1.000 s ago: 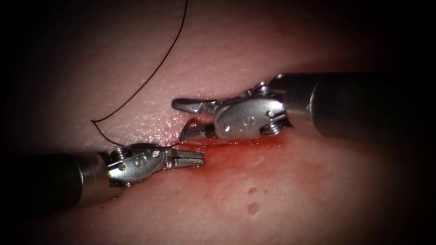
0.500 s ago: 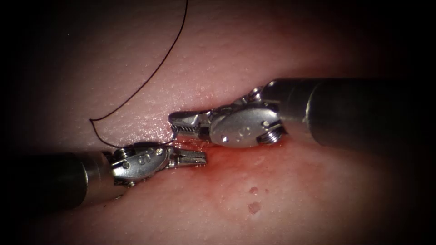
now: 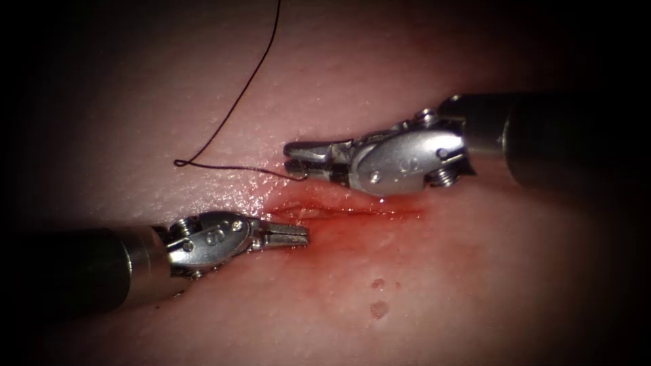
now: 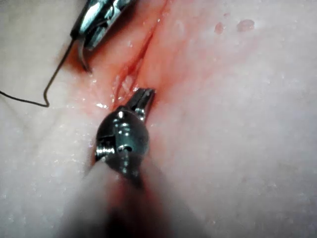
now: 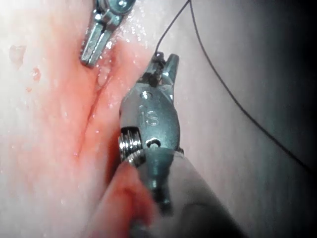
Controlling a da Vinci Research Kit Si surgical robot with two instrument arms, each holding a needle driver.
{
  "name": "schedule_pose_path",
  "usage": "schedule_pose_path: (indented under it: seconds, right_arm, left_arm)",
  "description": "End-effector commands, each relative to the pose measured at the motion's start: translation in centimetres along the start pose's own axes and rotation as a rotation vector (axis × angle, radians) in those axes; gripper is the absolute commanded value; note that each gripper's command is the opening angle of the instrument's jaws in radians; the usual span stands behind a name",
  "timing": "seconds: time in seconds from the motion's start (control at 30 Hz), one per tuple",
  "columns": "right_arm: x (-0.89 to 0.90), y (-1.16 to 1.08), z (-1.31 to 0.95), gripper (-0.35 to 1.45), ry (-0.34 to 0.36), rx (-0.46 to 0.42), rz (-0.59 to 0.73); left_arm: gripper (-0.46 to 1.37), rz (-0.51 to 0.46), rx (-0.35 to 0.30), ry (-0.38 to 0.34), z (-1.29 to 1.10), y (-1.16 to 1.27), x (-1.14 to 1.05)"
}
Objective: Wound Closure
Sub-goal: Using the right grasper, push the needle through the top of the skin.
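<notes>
So the thin curved steel needle [image 4: 85,58] is clamped in the right pincer [image 3: 296,159], gripped near its thread end, free of the tissue and hanging off the pincer's tip. The dark thread [image 3: 234,108] trails from it, kinks, then runs up and away. Just below that pincer sits the short red cut [image 3: 339,210] in the pale pink pork tissue [image 3: 475,271]. The left pincer [image 3: 291,235] is closed, holding nothing, tip parked at the cut's near end, probably to steady things.

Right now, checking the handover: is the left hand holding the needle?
No: the left hand is shut on nothing, while the right hand grips the needle.
</notes>
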Motion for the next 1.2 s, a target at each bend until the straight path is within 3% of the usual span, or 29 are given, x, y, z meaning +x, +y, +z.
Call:
schedule_pose_path:
  seconds: [0.03, 0.7, 1.07, 1.2]
  right_arm:
    - [-0.03, 0.01, 0.0, -0.35, -0.007, 0.006, 0.063]
    - [-0.08, 0.31, 0.15, -0.35, -0.099, 0.05, 0.167]
    - [-0.09, 0.35, 0.25, -0.35, -0.218, 0.127, 0.368]
    - [-0.11, 0.35, 0.28, -0.35, -0.22, 0.174, 0.456]
  left_arm:
    - [-0.35, 0.002, -0.015, 0.001, 0.0, 0.0, 0.0]
    - [-0.35, 0.009, -0.013, 0.004, -0.04, 0.05, -0.05]
    - [-0.35, 0.0, -0.011, 0.002, -0.07, 0.04, -0.14]
    - [-0.35, 0.0, -0.008, 0.002, -0.08, 0.04, -0.15]
